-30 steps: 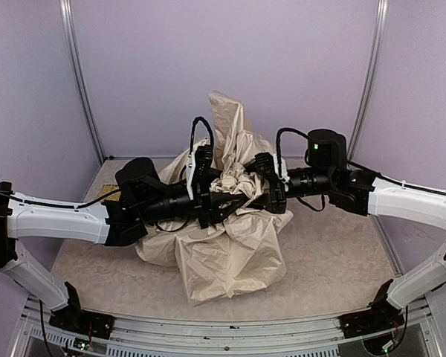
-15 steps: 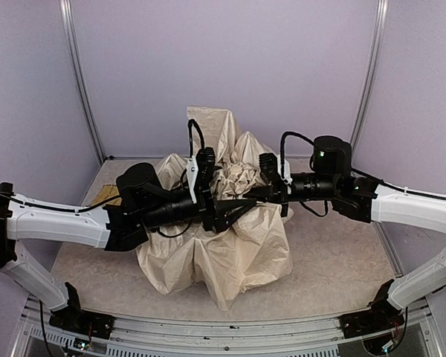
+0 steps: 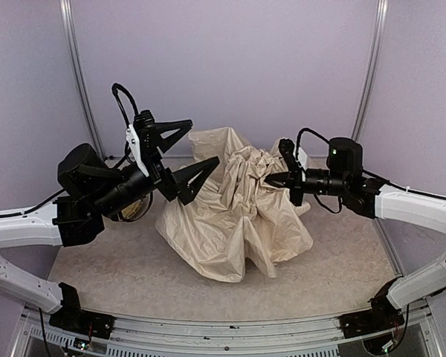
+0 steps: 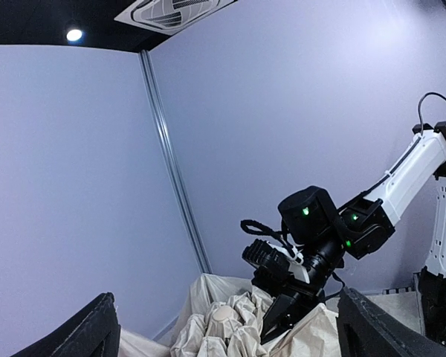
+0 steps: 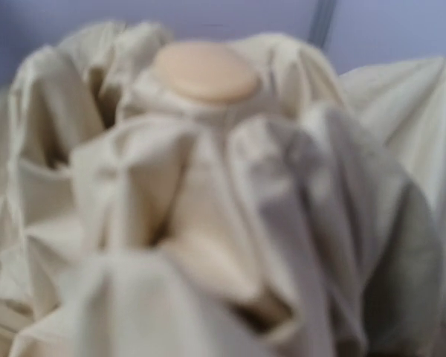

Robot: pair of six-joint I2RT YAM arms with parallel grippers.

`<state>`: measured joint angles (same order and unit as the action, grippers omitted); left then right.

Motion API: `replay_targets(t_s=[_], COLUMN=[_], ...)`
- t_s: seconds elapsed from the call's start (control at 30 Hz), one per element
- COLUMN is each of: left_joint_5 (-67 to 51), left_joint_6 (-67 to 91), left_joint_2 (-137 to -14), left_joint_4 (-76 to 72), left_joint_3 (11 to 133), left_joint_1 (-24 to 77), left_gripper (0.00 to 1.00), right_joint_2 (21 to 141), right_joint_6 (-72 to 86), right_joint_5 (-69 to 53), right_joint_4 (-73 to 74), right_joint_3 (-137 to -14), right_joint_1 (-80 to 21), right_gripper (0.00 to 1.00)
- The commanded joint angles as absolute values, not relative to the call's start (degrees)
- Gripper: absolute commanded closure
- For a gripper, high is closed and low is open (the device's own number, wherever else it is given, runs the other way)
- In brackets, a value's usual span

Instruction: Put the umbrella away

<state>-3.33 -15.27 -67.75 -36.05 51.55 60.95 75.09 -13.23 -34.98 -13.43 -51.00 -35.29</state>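
Top view first: the umbrella (image 3: pixel 238 223) is upright over the tabletop, its crumpled cream canopy hanging loose, at mid-width and nearer the back edge than the front. The canopy is sagging rather than spread, so the collapsing looks done. Nothing is rolled, though, no strap is showing around it, and it is sitting out in the open, so I judge most of the job is left. The left gripper (image 3: pixel 203 141) is hanging wide open, raised above the canopy's left side and touching nothing. The right gripper (image 3: pixel 271 180) is reaching in from the right edge, its fingers drawn together to a point against the upper folds. I cannot tell whether cloth is pinched between them.

Over to the left wrist view: its own two fingers (image 4: pixel 89 335) are standing far apart at the bottom corners, with nothing between them. Beyond them, a small round cap (image 4: pixel 224 314) is peeking out of the folds, just beside the right gripper's tips.

Now the right wrist view, blurred and very close: fabric is filling the frame, with that cap (image 5: pixel 204 71) sitting near the top. This gripper's own fingers are not showing here.

Shaft and handle are hidden everywhere, but the long axis looks roughly upright. Going by the cap, the tip end is pointing upward and leaning toward the left edge.
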Motion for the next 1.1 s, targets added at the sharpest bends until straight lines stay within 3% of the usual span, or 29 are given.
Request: replay_targets(t_s=[0.0,0.27,0.47,0.67,1.07], left_joint_5=[-1.75,2.14,0.95,-2.19,-20.59], left_joint_6=[-17.64,-14.37,-9.38,-11.81,-5.36], left_joint_2=[-64.31,-61.34,-64.75,-75.31,-96.56], left_joint_4=[-32.37,-24.86,-38.83,-41.66,-49.16], left_joint_3=[49.58,42.32,33.32,40.09,55.62], left_joint_1=[61.12,56.42,49.67,47.66,52.92], left_gripper=[0.01,0.01,0.01,0.01,0.09], right_joint_2=[73.74,72.42,72.07,73.70,81.30], right_joint_6=[-8.45,-5.15,-7.08,-8.58,-10.53], right_joint_5=[-33.92,-30.25,-37.67,-49.68,-47.40], right_joint_4=[-16.39,-12.86,-12.78,-11.60,-8.28], right_joint_3=[-52.20,-54.74,-54.41,-54.45,-63.74], right_joint_1=[-32.74,-29.09,-29.09,-29.71,-38.86], right_gripper=[1.00,1.00,1.00,0.97,0.88])
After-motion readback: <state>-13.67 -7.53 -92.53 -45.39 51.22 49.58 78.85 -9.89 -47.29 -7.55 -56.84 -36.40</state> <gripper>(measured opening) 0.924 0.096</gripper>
